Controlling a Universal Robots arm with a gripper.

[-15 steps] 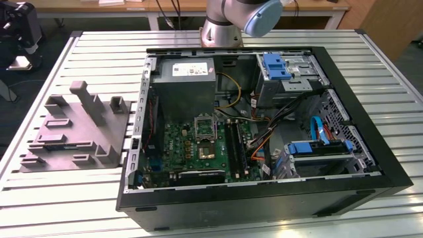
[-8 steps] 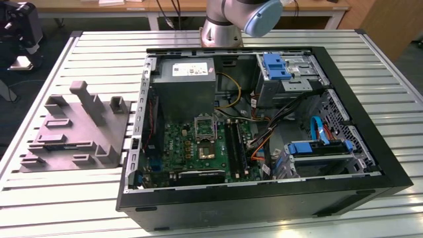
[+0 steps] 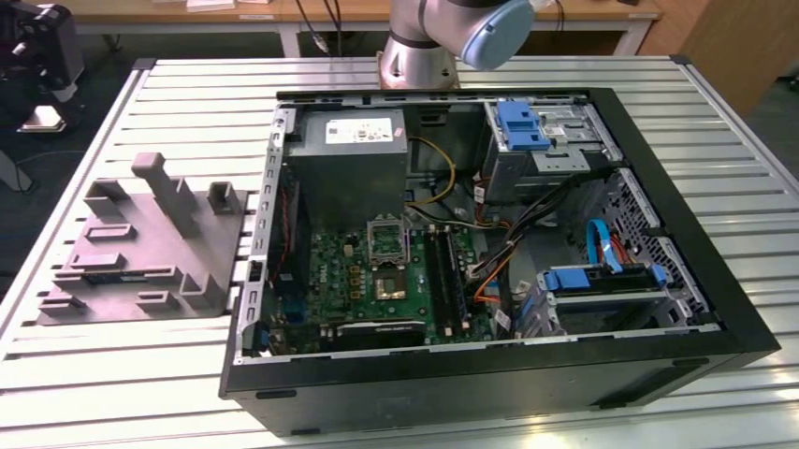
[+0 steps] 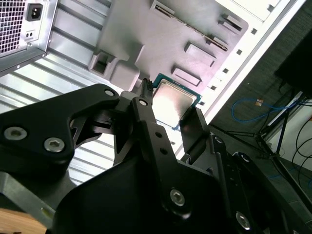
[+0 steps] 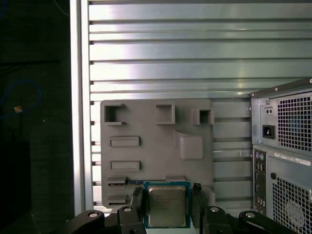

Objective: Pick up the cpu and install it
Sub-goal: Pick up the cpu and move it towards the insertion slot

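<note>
We see the gripper with its jaws pinching the cpu by two opposite edges, near the tray and well apart from the socket.

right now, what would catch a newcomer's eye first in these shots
The big black open computer case lying on the slatted metal table, its green motherboard bared, dominates the exterior view. In the first wrist view, the black gripper grips the small square silvery cpu by its edges, with the grey moulded plastic tray beyond it.
</note>
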